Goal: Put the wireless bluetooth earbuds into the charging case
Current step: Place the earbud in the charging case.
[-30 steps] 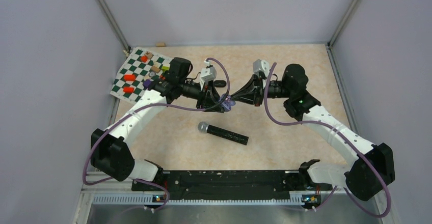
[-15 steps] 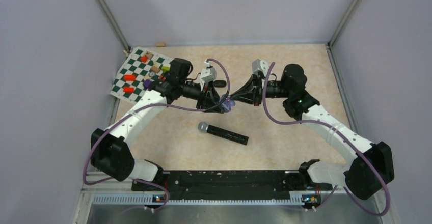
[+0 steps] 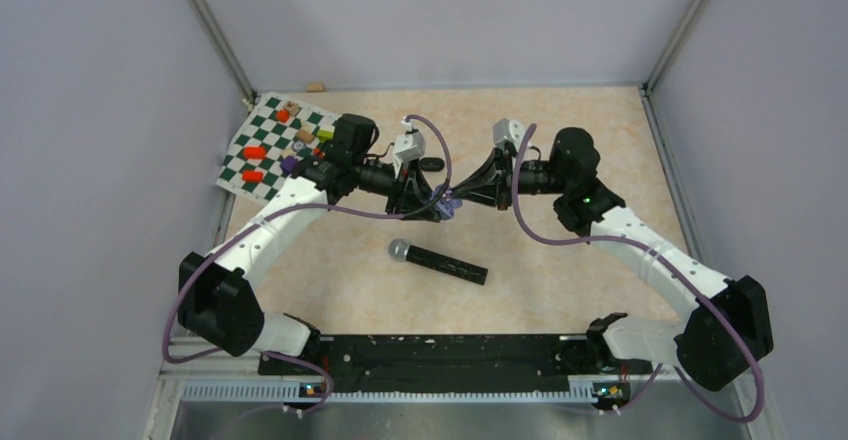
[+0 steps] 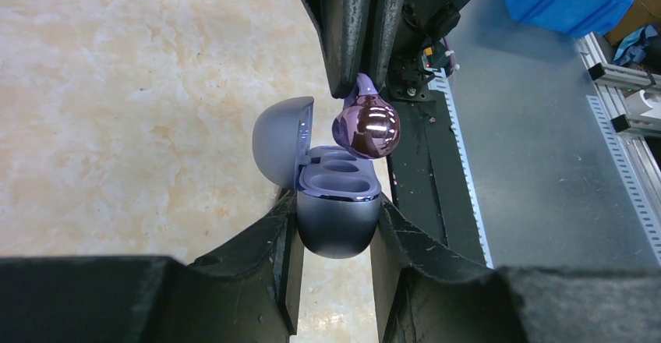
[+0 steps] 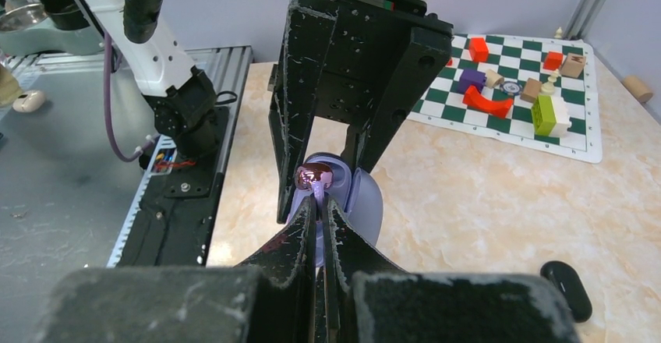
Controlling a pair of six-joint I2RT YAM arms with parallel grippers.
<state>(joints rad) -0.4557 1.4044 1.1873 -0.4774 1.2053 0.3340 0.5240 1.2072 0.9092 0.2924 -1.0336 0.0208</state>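
While the left gripper point(image 4: 337, 217) is clamped on the body of the purple charging case point(image 4: 337, 238), nothing is seated yet. The lid point(image 4: 279, 144) is flipped open and both wells point(image 4: 341, 165) look empty. The case is held off the table point(image 3: 570, 140) at scene centre, just far of the microphone point(image 3: 438, 262).

The right gripper point(image 5: 315, 203) is pinched tight on the stem of one purple earbud point(image 4: 368, 127). The bud hangs right over the case's open mouth; just clear of it or grazing the rim, can't tell.

My read: first insertion is at the final-approach stage. Left to do:
- lower and seat this bud, then let go
- fetch the other buds, which I can't spot in any view

A black oval thing point(image 5: 567, 288) lies on the table just far of the grippers, possibly a second case. The chessboard mat point(image 3: 275, 145) with blocks sits far left, not involved.
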